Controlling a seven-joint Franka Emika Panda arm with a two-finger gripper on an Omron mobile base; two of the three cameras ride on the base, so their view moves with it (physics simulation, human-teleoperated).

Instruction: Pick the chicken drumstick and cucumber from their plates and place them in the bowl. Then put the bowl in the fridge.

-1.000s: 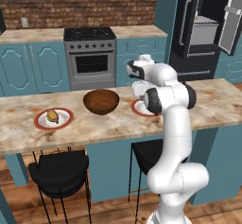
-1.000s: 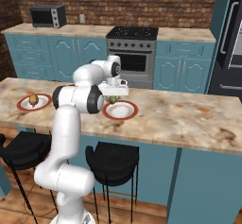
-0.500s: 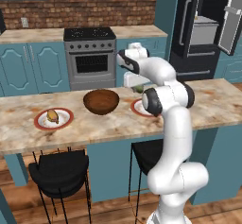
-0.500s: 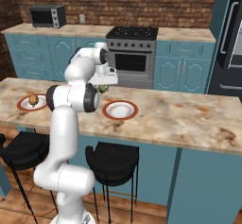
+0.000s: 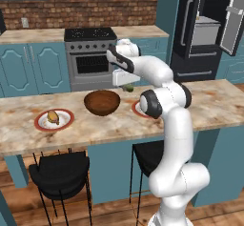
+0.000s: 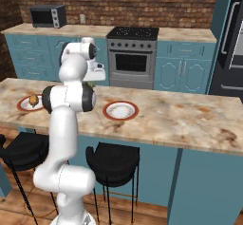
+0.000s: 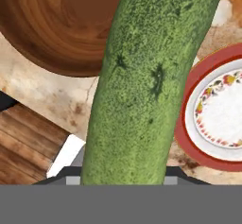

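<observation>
One item is in our grip: the cucumber [image 7: 151, 86] runs straight up from between our fingers in the hand view, so the gripper [image 5: 125, 86] is clamped on it, jaws partway closed around its girth. In the left base view we see its green end [image 5: 127, 88] poking out under the hand, lifted off the counter. Just past the fingers, to one side, sits the emptied plate [image 7: 215, 112], white centre bare, red rim showing; the right base view has the same plate [image 6: 121, 110] with nothing on it. To the other side of the cucumber, a bit farther out, is the bowl [image 7: 61, 24]; its inside looks empty from what we can see. In the left base view the bowl [image 5: 102, 102] stands on the counter near the gripper, not yet under it. Well beyond, the chicken drumstick [image 5: 53, 117] lies on the second plate [image 5: 54, 120], untouched. Farthest off, the fridge [image 5: 205, 27] stands with its door open. Progress, as we judge it: cucumber picked, not dropped; the drumstick and the bowl-to-fridge step are left.
</observation>
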